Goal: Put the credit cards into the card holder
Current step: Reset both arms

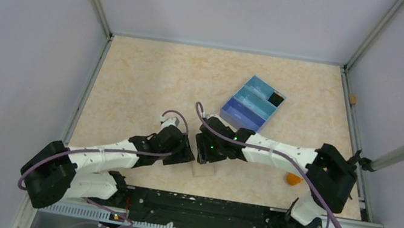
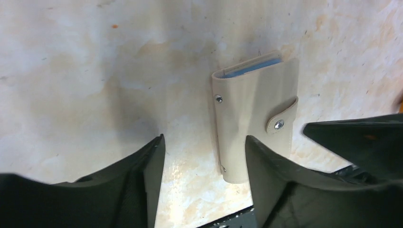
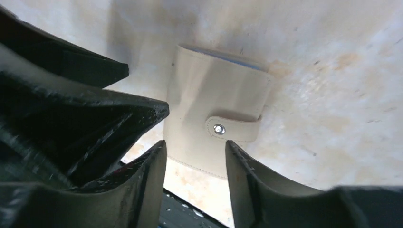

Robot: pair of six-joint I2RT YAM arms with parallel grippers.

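See the card holder [image 2: 254, 118] lying snapped shut on the table [image 2: 95, 71], well to the near side of the blue tray [image 1: 253, 104], with credit cards [image 2: 252, 69] peeking out. Note the left fingers [image 2: 152, 180] and right fingers [image 3: 242, 180] parted halfway, gripping nothing. Lift both straight up, without snagging the strap or nudging the holder.

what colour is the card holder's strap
Beige strap with a silver snap; best in the right wrist view.

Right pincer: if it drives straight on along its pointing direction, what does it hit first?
Likely the card holder, lying flat just ahead of the right pincer, with the table beneath. Depth unclear.
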